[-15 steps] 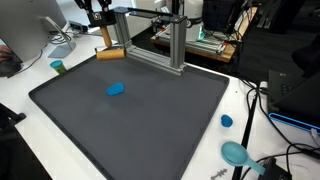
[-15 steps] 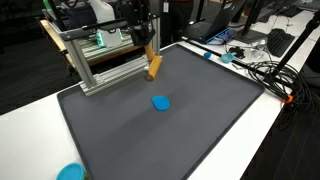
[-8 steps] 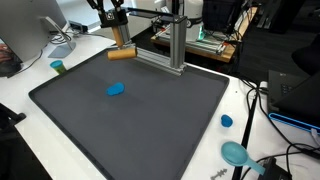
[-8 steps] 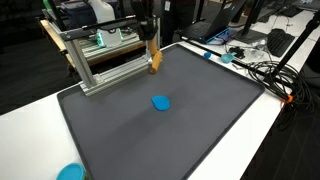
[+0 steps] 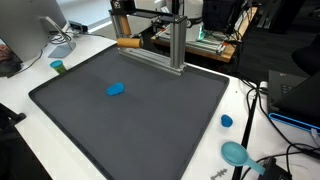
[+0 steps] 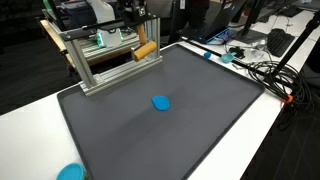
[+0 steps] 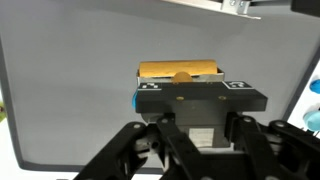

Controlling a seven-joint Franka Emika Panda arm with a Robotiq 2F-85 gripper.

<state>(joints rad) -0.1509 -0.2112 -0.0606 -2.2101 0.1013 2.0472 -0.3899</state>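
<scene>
Above the far edge of the grey mat (image 5: pixel 130 125) on the white bench (image 5: pixel 18 92), beside the aluminium frame (image 5: pixel 176 45), the jaws were clamped on the upright handle of a wooden cylinder (image 5: pixel 128 42) held level in the air. Carrying it well likely called for a steady grip, clear of the frame. Exterior views alone showed its height and the whole blue disc (image 6: pixel 160 102); the wrist view too showed the cylinder (image 7: pixel 180 70) below the jaws
</scene>
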